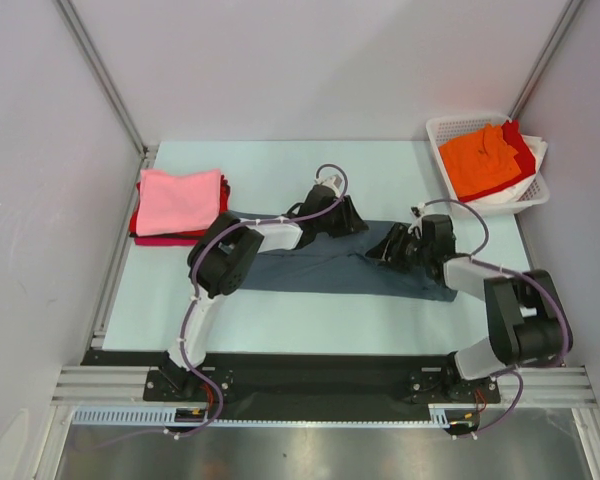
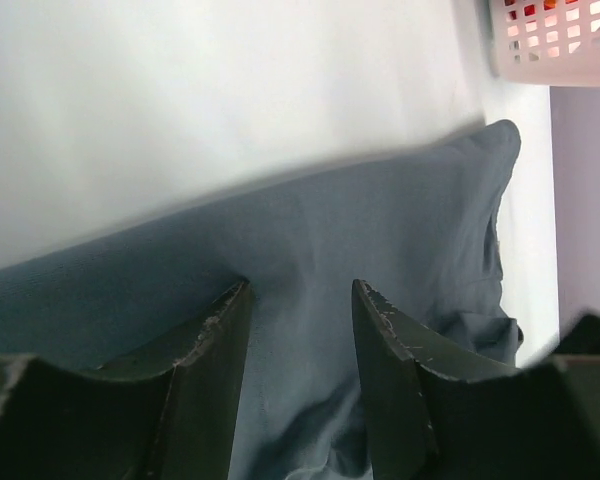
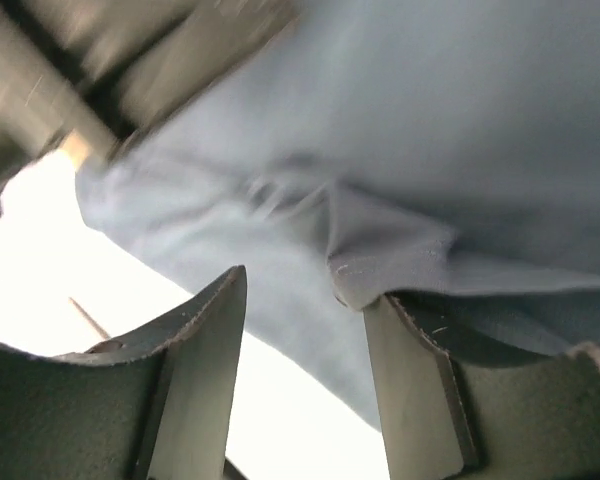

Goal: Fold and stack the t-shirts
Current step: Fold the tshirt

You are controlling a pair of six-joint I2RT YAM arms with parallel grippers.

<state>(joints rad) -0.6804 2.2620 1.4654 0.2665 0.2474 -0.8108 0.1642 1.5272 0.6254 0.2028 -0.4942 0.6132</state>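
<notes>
A slate blue-grey t-shirt (image 1: 320,272) lies spread across the middle of the table. My left gripper (image 1: 352,222) is down on its far edge, and in the left wrist view it (image 2: 300,292) stands open with the cloth (image 2: 380,220) lying between the fingers. My right gripper (image 1: 378,254) is low over the shirt's right half, its (image 3: 305,285) jaws apart. A folded edge of the shirt (image 3: 390,250) drapes over its right fingertip (image 3: 380,310). At the left sits a stack of folded t-shirts with pink (image 1: 178,200) on top and red and magenta beneath.
A white lattice basket (image 1: 458,125) at the back right holds orange (image 1: 480,160), red (image 1: 525,148) and white shirts; its corner (image 2: 560,65) shows in the left wrist view. The pale table (image 1: 280,322) shows bare in front of the shirt. Grey walls close in on three sides.
</notes>
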